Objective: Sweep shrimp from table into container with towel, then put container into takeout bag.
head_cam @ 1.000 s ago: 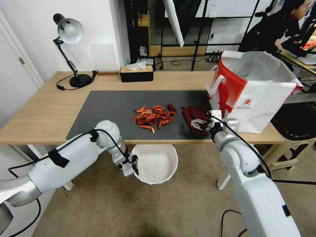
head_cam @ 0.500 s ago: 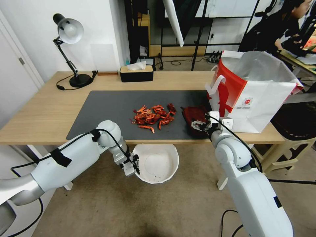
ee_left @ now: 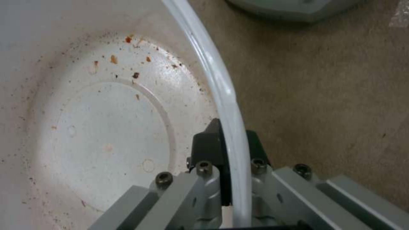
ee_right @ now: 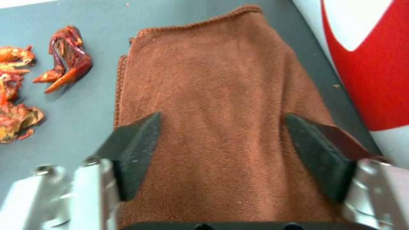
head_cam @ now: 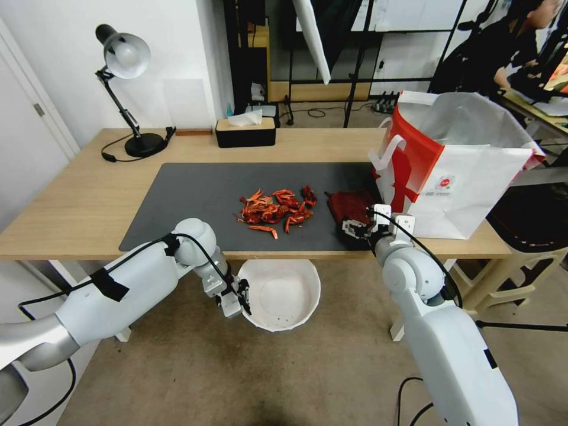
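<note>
L gripper (head_cam: pixel 241 299) was clamped on rim of smooth round white plastic container (head_cam: pixel 284 294), held below table (head_cam: pixel 77 201) edge at 6 o'clock; inside, just orange crumbs. Spiky red-orange shrimp (head_cam: pixel 276 210) lay piled mid-mat. R gripper (head_cam: pixel 354 227) was spread wide over fuzzy red-brown towel (head_cam: pixel 350 205), at shrimp's 3 o'clock. Stiff paper takeout bag (head_cam: pixel 467 171) stood at 3.

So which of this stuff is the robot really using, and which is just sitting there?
In use: shrimp, towel under the open right hand, white container gripped at its rim by the left hand, takeout bag, table.

Lying about: desk lamp, tissue box.
</note>
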Motion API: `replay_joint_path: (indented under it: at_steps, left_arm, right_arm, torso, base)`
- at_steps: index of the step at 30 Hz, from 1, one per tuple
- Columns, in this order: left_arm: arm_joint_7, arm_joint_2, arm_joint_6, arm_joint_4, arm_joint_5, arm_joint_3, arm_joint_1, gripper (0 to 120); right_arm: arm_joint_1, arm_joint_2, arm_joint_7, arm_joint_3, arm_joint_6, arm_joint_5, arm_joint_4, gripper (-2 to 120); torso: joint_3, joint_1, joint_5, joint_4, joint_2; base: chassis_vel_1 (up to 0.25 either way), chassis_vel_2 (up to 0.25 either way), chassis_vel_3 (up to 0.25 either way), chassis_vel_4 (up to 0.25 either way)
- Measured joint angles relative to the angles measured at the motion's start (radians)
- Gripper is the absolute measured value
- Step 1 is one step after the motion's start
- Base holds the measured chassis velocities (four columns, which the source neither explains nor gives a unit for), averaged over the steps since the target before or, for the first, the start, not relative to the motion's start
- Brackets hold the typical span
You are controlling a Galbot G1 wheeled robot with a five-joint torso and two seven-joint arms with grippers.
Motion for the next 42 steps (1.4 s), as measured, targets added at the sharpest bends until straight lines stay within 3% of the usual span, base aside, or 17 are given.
replay_joint_path:
  at_steps: [18,27,32,42]
  left_arm:
    - [-0.032,0.007,-0.020,0.006,-0.003,-0.008,0.013,0]
    - [-0.037,0.012,-0.023,0.008,-0.004,-0.017,0.020,0]
    - [-0.037,0.017,-0.024,0.013,-0.004,-0.027,0.029,0]
    - [-0.045,0.019,-0.033,0.025,-0.005,-0.041,0.037,0]
  right_arm:
    - [-0.011,-0.003,-0.003,0.006,-0.001,-0.003,0.004,7]
    - [0.008,-0.039,-0.153,0.021,0.003,-0.056,0.029,2]
    - [0.045,-0.077,-0.292,0.022,0.092,-0.162,0.028,2]
    - [0.197,-0.127,-0.401,-0.060,0.251,-0.322,-0.143,2]
  torso:
    - [0.000,0.000,0.0006,0.0006,0.000]
    - [0.000,0.000,0.0006,0.0004,0.000]
    - [0.000,0.000,0.0003,0.0003,0.000]
    - [0.000,0.000,0.0004,0.0004,0.000]
  base:
    - [0.000,0.000,0.000,0.000]
    - [0.000,0.000,0.000,0.000]
    - [0.000,0.000,0.000,0.000]
    - [0.000,0.000,0.000,0.000]
